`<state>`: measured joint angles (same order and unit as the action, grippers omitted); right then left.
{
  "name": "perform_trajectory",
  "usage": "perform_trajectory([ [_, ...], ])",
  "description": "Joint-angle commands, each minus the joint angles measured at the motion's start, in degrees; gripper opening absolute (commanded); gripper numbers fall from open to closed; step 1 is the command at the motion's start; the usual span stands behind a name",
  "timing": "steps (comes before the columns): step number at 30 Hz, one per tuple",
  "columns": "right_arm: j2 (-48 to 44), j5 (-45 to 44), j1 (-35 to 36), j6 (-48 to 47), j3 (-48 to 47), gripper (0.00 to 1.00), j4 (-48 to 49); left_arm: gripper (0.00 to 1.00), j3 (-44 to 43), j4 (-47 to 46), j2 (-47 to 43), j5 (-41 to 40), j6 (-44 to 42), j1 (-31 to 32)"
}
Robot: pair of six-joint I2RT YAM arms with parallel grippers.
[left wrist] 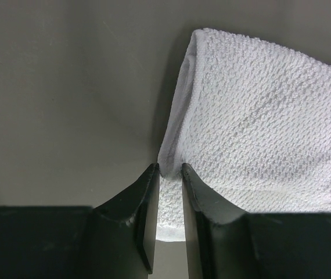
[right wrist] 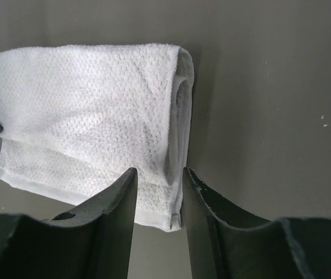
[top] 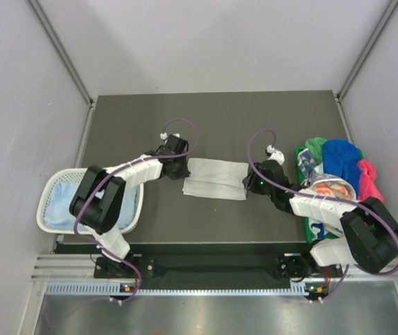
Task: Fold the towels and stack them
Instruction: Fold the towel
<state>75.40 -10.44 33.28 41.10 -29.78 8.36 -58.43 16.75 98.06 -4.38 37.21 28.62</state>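
Folding is well under way: 1 white towel [top: 215,179] is between the left jaws, straddled (grip unclear) by the right jaws, with coloured towels [top: 340,164] heaped unfolded at right.

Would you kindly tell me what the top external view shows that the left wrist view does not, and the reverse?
Only the top external view shows the white mesh basket holding a pale blue towel at the left, and the pile of coloured towels at the right. Only the left wrist view shows the left gripper close up, its jaws closing on a corner of the whitish towel, whose terry weave is plain to see. Both show that folded towel and the dark table.
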Motion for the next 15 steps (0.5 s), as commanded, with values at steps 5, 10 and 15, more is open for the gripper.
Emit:
perform_trajectory([
  [5, 3.52, -0.29, 0.91, -0.06, -2.47, 0.38, 2.36, 0.23, -3.61, 0.03, 1.08, -1.51, -1.44, -0.23],
  [10, 6.25, -0.20, 0.82, 0.29, -3.00, 0.37, 3.68, 0.19, -4.05, 0.30, 1.61, -1.42, -1.61, -0.23],
  [15, 7.13, 0.24, 0.82, 1.00, -3.27, 0.32, 3.86, 0.15, -4.58, 0.74, 1.70, -1.33, -1.88, -0.23],
])
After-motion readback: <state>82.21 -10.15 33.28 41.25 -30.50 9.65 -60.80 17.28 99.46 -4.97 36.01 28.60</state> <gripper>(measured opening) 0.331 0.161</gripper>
